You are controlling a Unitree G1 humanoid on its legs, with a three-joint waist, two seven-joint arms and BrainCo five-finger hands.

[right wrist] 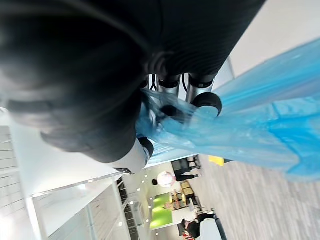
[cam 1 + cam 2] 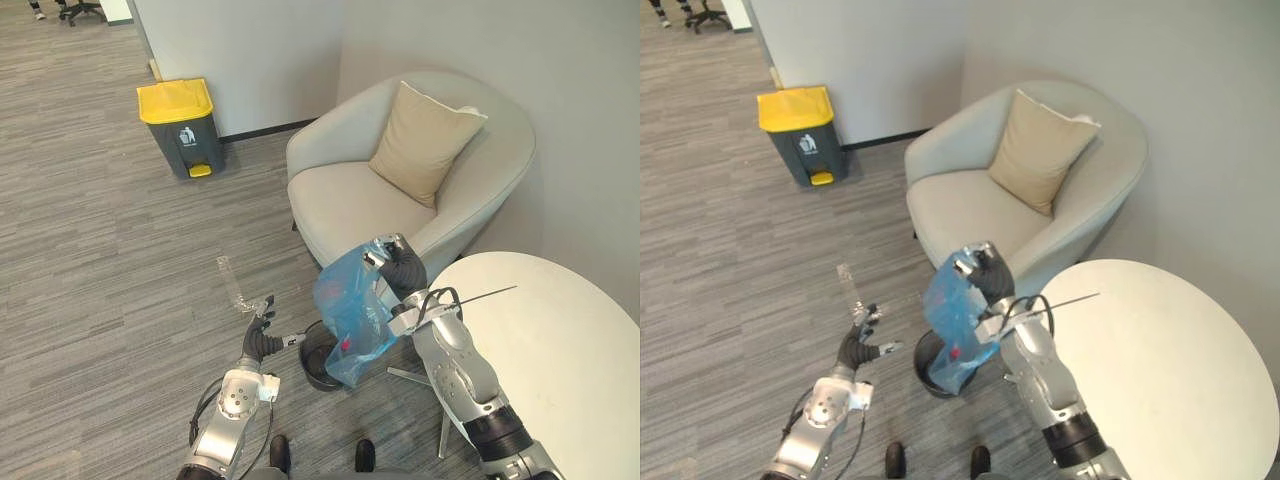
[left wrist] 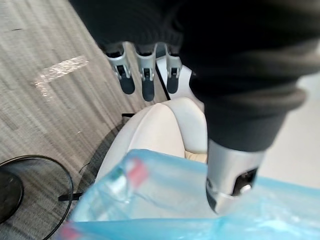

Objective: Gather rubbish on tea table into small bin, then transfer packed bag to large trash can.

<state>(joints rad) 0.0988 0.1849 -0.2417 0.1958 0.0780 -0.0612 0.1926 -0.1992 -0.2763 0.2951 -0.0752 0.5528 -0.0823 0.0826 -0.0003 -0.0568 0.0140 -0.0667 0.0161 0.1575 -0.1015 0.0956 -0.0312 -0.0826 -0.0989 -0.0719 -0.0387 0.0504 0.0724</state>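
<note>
at centre of the head views, bag (image 2: 352, 320): blue see-through plastic, hanging from the right hand, its bottom just above the small bin
right hand (image 2: 398, 265): fingers curled tight round the bunched neck of the bag, gripping it; the right wrist view shows blue film pinched under the dark tips
left hand (image 2: 258, 335): at 7 o'clock, held up in the air, fingers straight and relaxed, holding nothing, just beside the bag but apart from it
small bin (image 2: 312, 368): black, round, on the floor at 6 o'clock, between the left hand and the table leg, partly hidden behind the bag
table (image 2: 560, 350): round, white, at 4 o'clock; no rubbish seen on the part in view
large trash can (image 2: 182, 125): grey body, yellow lid, lid down, at 11 o'clock by the wall, well apart from the bag
armchair (image 2: 345, 200): pale, at 1 o'clock, with a tan cushion (image 2: 425, 140), just behind the bag
done so far: gathering looks finished, bag looks packed and out of the bin
left to do: carry the bag across the floor to the large trash can, get the lid open, drop it in; roughly half way by my guess
bag look: thin, crinkly, sagging at the bottom, a clear bottle (image 3: 117, 182) and something red inside, hangs a bit tilted, likely to swing
</note>
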